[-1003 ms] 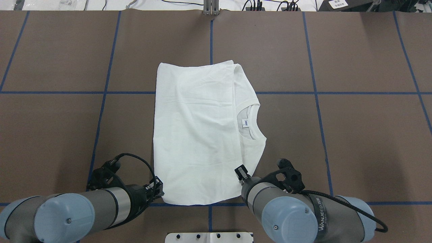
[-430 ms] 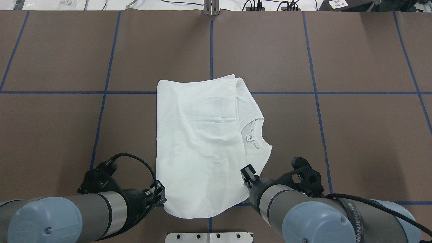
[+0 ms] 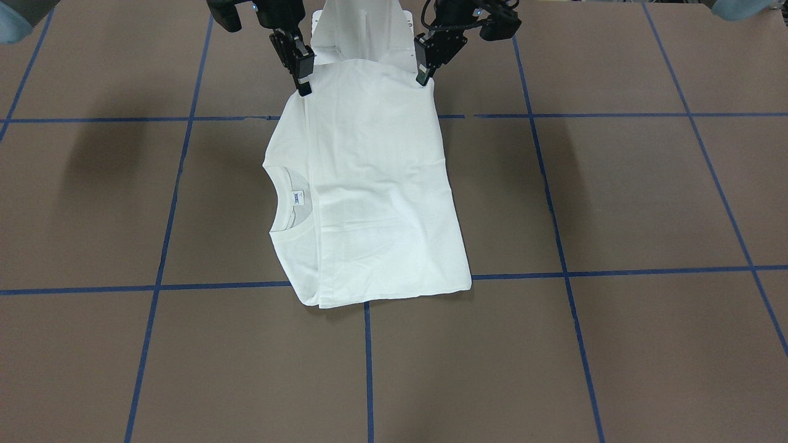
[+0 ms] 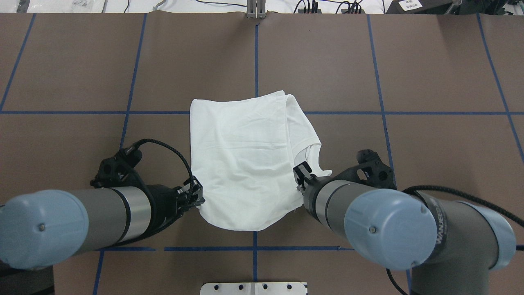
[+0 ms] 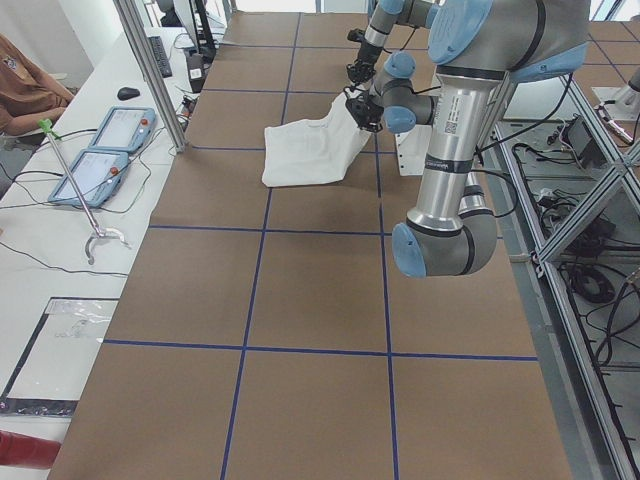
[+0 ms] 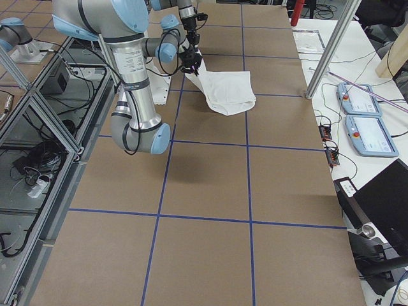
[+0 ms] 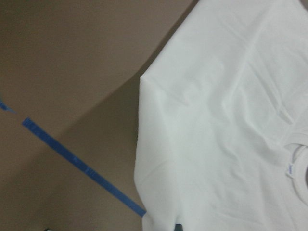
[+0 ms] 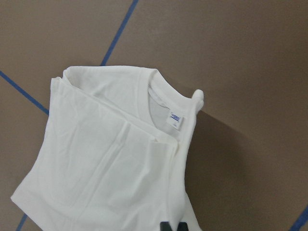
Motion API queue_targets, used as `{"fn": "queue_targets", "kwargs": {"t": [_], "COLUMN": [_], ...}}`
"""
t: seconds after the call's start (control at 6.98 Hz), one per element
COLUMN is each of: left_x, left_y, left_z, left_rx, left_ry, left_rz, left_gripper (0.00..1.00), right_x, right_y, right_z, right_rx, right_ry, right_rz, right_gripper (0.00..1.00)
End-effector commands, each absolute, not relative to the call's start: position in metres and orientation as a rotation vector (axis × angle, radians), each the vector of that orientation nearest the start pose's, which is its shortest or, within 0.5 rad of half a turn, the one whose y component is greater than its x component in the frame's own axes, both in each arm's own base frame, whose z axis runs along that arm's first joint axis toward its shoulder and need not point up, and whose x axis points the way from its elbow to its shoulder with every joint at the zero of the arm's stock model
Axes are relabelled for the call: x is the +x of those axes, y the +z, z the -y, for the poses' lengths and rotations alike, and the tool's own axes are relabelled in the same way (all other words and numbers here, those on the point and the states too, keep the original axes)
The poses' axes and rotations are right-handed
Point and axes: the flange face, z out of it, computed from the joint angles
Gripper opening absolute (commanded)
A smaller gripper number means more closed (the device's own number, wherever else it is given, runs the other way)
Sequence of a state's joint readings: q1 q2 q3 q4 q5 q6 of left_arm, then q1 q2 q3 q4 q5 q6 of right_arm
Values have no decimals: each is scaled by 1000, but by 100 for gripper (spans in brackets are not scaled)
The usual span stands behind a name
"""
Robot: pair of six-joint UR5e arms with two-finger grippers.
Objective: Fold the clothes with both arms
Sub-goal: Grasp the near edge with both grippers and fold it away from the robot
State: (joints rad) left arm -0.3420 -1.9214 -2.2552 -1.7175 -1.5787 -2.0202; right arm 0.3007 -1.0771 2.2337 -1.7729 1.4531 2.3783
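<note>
White cotton, soft and light: the folded T-shirt (image 4: 241,164) lies at the centre of the overhead frame. Its far part is flat on the brown bench (image 4: 430,73) and its near edge is raised off the surface. You have the left tool (image 4: 197,196) clenched on the garment's lower-left corner and the right tool (image 4: 301,175) clenched on its lower-right corner, just below the ribbed collar (image 3: 280,206). In the front-facing view both pinches sit at the top of the frame, with the cloth spanning between them and sloping down to the bench.

Expect this fabric to carry almost no weight and hold no shape of its own. It will likely sag in the middle wherever the two tools drift together, and it will crease wherever one runs ahead of the other. It is not fragile, but it is layered: an upper panel covers the body up to the neck label (image 3: 298,197), and those layers look free to slide over one another.

The corners are the sound place to hold, gripped through every layer at the edge. Whether each pinch has caught all the layers cannot be told from the wrist views. The part lying on the bench should anchor the shirt by friction while the raised edge is carried across.
</note>
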Motion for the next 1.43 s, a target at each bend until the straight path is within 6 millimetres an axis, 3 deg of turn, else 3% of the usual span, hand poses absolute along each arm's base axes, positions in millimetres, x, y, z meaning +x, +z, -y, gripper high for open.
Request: {"fn": "queue_targets", "kwargs": {"t": [0.0,0.29,0.43,0.57,0.86,1.0,1.15,1.29], "left_x": [395,398,419,438,461,468,462,449], "left_y": [166,182,200,228,260,281,311,325], "left_z": [374,436,467,489,549,562,585,603], "left_rx": [19,119,148,163,196,203,256,304], "left_ry": [-675,-673,-662,-665,-702,-708,-672,-656], "left_rz": [-1161,-1094,-1083,-1106,-1130,-1114,-1088,-1094], "left_gripper": [0,0,0,0,0,0,33,99], "right_x": [-427,-470,-497,-520,-531,-540,-549,-535], "right_y": [138,153,167,179,198,211,234,248], "right_z": [384,471,503,518,542,551,568,592], "right_rx": [-95,-75,-63,-62,-58,-51,-13,51], "right_ry": [1056,1018,997,990,969,959,907,832], "right_rz": [965,938,927,911,907,924,936,929], "right_gripper": [0,0,0,0,0,3,99,100]}}
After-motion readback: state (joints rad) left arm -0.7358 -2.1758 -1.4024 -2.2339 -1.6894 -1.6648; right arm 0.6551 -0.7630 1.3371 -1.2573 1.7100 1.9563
